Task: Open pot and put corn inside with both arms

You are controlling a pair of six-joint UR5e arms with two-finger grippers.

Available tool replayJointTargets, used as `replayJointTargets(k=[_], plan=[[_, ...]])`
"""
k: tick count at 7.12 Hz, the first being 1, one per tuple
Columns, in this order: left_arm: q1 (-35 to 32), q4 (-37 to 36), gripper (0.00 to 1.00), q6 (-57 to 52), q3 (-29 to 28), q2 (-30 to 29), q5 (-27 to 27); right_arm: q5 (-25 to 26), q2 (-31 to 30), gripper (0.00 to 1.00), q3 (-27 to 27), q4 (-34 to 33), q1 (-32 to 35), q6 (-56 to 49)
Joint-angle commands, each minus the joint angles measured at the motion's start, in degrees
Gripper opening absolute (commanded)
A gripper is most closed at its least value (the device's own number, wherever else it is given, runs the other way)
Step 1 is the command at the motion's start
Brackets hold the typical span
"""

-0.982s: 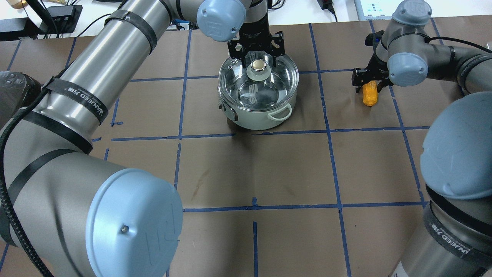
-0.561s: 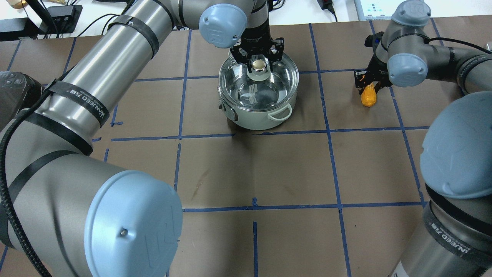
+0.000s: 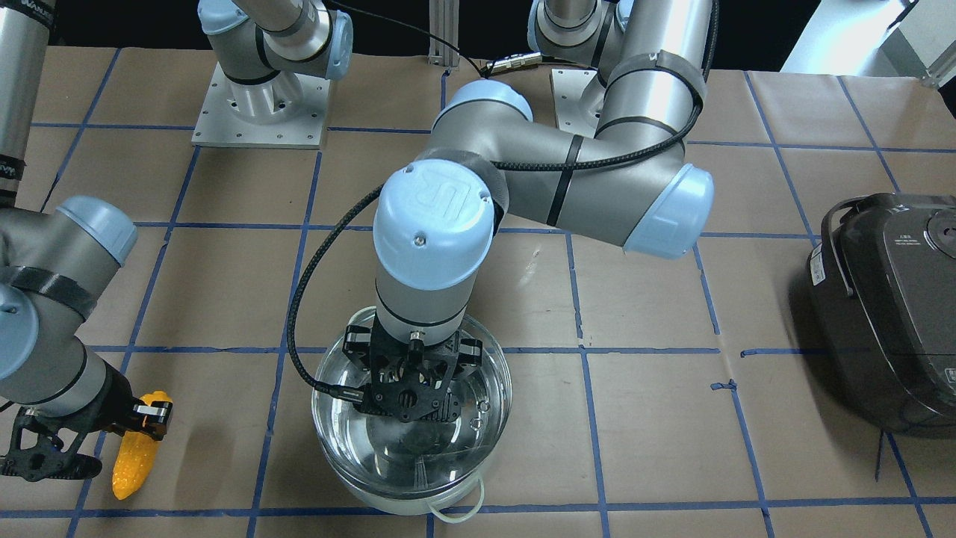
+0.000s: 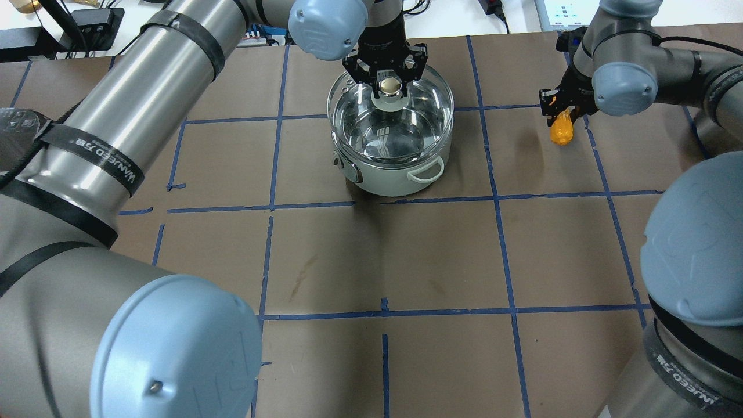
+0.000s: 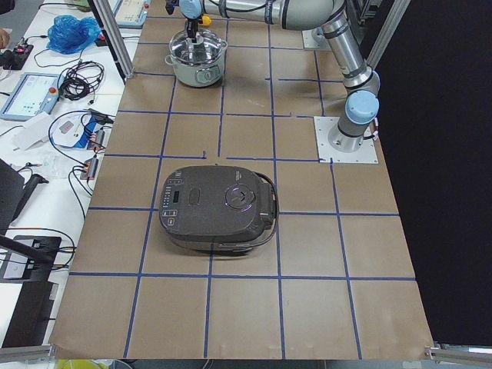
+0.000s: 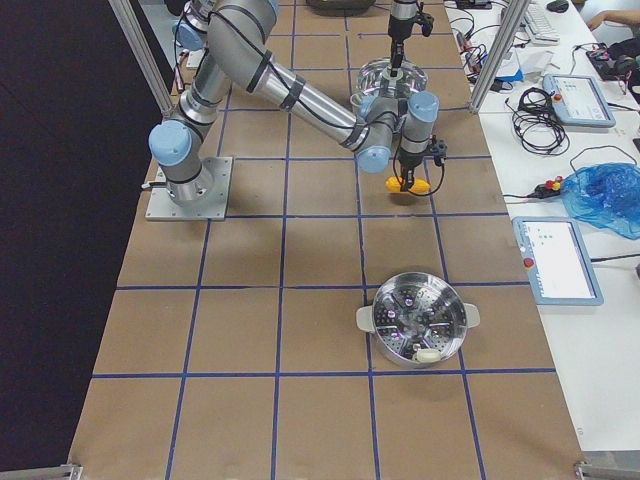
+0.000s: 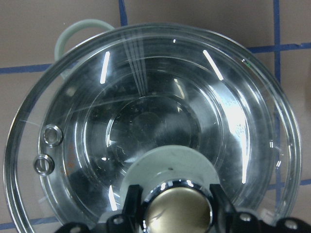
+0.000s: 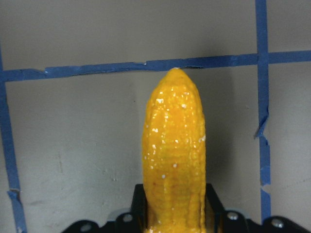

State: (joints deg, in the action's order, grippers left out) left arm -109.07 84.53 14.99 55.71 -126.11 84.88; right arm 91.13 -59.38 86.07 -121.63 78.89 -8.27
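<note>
Vertically, the left arm (image 4: 174, 69) points down, left tool (image 4: 390, 88) pinching the lid knob (image 7: 177, 212); right tool (image 4: 562, 114) clamps the corn (image 8: 174, 155).

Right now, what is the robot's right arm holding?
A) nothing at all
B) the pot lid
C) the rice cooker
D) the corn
D: the right fingers are clamped on the fat end of the corn, while the left fingers are the ones on the lid's knob.
</note>
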Motion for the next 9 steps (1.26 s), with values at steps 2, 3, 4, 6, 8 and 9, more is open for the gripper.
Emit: replayJointTargets(k=[2,3,4,6,8,9], plan=[[10.22,6.43,0.03,-10.18,1.59,7.36,1.68,-0.51,-4.61,0.06,-13.31,16.35,8.89,4.9],[15.85,5.65,0.02,-16.42,3.86,7.28,1.69,-0.42,-2.95,0.06,-20.17,19.73,14.4,5.8],[20.52,3.64,0.02,-20.66,7.62,7.28,1.51,-0.51,-0.67,0.06,-22.41,19.5,20.63,9.55],[26.25,-8.36,0.02,-23.32,18.5,6.49,1.25,0.45,4.42,0.07,-24.88,15.49,30.05,16.26],[30.56,-15.43,0.02,-28.76,25.4,5.8,1.16,2.56,9.01,0.07,-25.42,14.84,30.8,15.83],[31.71,-17.97,0.02,-29.57,26.11,3.44,0.2,4.91,9.2,0.07,-24.99,15.54,30.8,15.57]])
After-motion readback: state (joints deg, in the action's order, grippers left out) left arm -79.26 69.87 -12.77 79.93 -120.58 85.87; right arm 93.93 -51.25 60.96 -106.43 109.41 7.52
